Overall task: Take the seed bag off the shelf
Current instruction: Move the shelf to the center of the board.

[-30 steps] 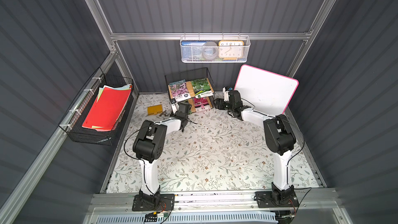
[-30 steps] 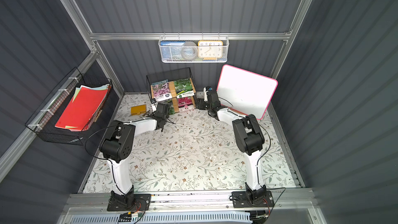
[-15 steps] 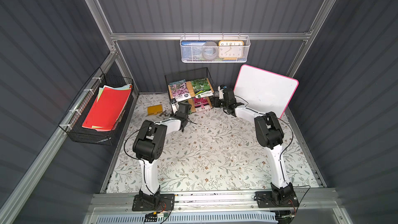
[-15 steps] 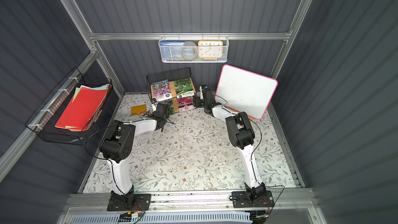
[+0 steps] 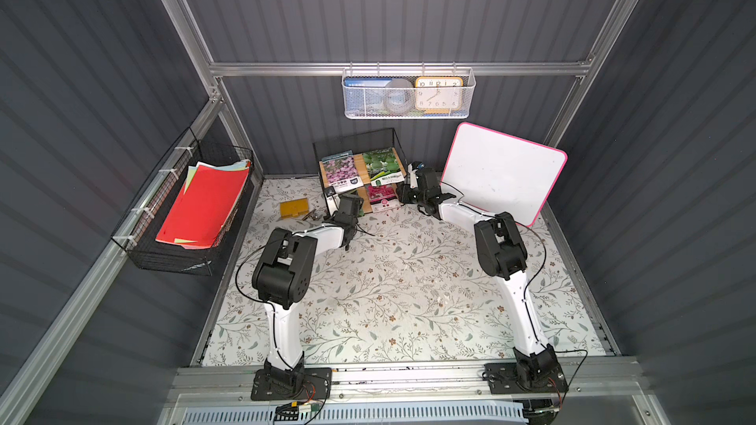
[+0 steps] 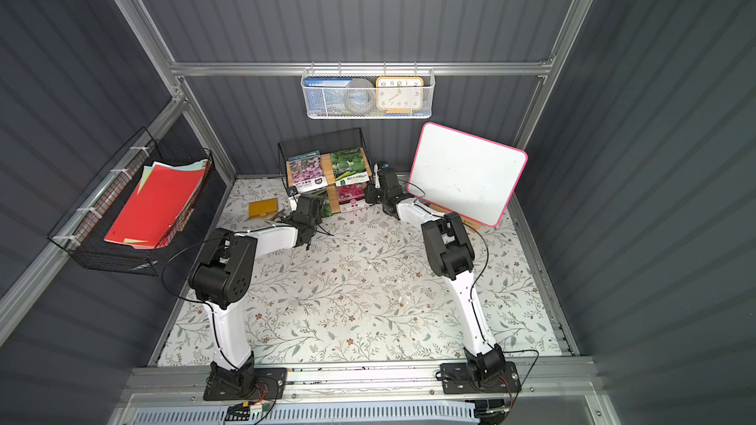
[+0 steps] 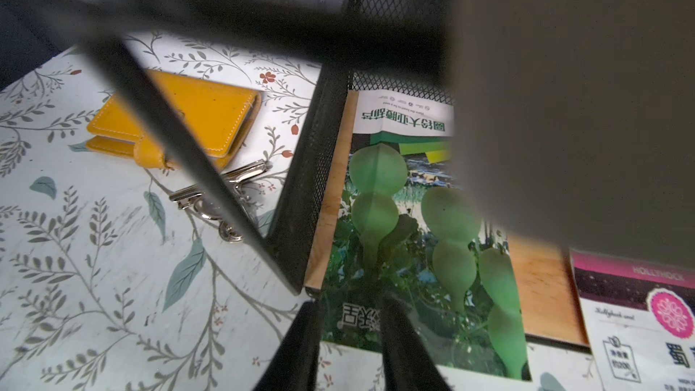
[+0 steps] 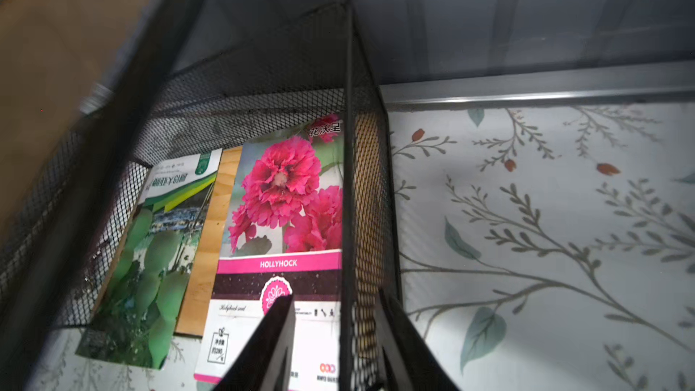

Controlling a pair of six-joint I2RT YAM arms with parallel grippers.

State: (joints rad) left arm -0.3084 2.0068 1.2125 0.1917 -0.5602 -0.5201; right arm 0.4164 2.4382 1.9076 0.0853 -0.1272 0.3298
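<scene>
The shelf point(image 5: 356, 144) point(image 6: 321, 141) stands against the back wall. Its top board carries a purple-flower seed bag point(image 5: 339, 169) and a green one point(image 5: 382, 165). On the lower board lie a green gourd seed bag point(image 7: 380, 220) point(image 8: 150, 250) and a pink hollyhock seed bag point(image 8: 278, 201) point(image 5: 382, 198), both overhanging the front edge. My left gripper point(image 7: 349, 306) point(image 5: 355, 208) hovers over the gourd bag's front edge, jaws slightly apart with the bag's print showing between them. My right gripper point(image 8: 334, 295) point(image 5: 403, 194) straddles the shelf's mesh side wall, jaws apart, one finger over the hollyhock bag.
A yellow wallet point(image 5: 293, 208) point(image 7: 210, 114) and a metal key clip point(image 7: 222, 189) lie left of the shelf. A pink-rimmed whiteboard point(image 5: 503, 173) leans behind my right arm. A white mesh basket point(image 5: 409, 94) hangs above, and a black wire basket point(image 5: 204, 206) with red papers hangs on the left wall.
My right arm has swung left to the shelf's side and its jaws have narrowed around the mesh wall. The left gripper has stayed put, narrowing slightly.
</scene>
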